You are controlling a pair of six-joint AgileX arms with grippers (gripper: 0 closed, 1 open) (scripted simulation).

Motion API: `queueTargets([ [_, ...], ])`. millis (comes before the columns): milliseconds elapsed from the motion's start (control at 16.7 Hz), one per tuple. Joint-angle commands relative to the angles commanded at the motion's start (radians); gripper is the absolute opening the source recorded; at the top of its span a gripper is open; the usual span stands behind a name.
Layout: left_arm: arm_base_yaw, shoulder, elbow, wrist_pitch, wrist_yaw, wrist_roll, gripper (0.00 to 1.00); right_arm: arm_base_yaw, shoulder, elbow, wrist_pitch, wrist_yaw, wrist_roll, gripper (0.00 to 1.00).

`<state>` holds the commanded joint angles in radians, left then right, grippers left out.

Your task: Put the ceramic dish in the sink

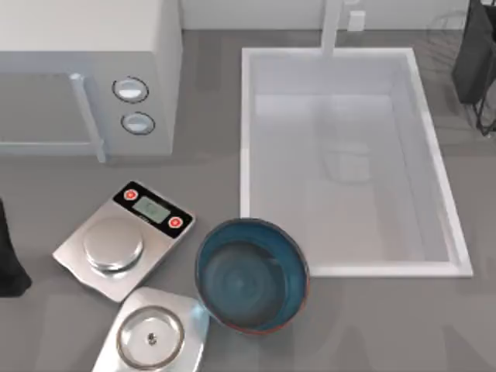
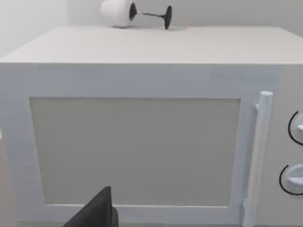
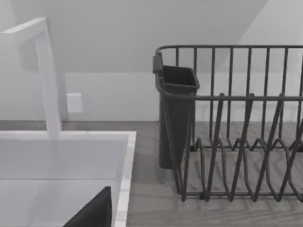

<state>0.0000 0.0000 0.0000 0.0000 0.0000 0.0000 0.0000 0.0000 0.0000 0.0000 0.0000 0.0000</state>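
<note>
Grey tabletop (image 1: 372, 325) carries the ceramic dish (image 1: 252, 275), a glossy teal round bowl standing upright outside the sink (image 1: 353, 271), touching its near-left rim corner. Just beside it sit a steel kitchen scale (image 1: 124, 239) and a glass-and-steel lid (image 1: 150, 337) on a silver plate. White microwave (image 1: 89, 77) stands at far left. Left arm (image 1: 9, 260) is parked at the left edge, right arm (image 1: 477, 54) by a wire dish rack (image 3: 236, 142); whether their fingers are apart, I cannot tell.

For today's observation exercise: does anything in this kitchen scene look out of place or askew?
Yes. A wine glass lies tipped on its side on top of the microwave, an odd spot for it. The ceramic dish sits upright on the table, outside the sink.
</note>
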Motion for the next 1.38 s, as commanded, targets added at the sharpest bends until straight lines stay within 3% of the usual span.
queueTargets([
  [240, 0.0, 0.0, 0.0, 0.0, 0.0, 0.0, 1.0, 0.02, 0.03, 0.025, -0.018, -0.009, -0.016, 1.0],
  [480, 0.0, 0.0, 0.0, 0.0, 0.0, 0.0, 1.0, 0.126, 0.219, 0.169, -0.116, -0.053, -0.105, 1.0],
  [1020, 0.0, 0.0, 0.0, 0.0, 0.0, 0.0, 1.0, 0.463, 1.116, 0.74, -0.517, -0.154, -0.363, 1.0],
  [1380, 0.0, 0.0, 0.0, 0.0, 0.0, 0.0, 1.0, 0.612, 1.567, 1.119, -0.753, -0.169, -0.445, 1.0],
])
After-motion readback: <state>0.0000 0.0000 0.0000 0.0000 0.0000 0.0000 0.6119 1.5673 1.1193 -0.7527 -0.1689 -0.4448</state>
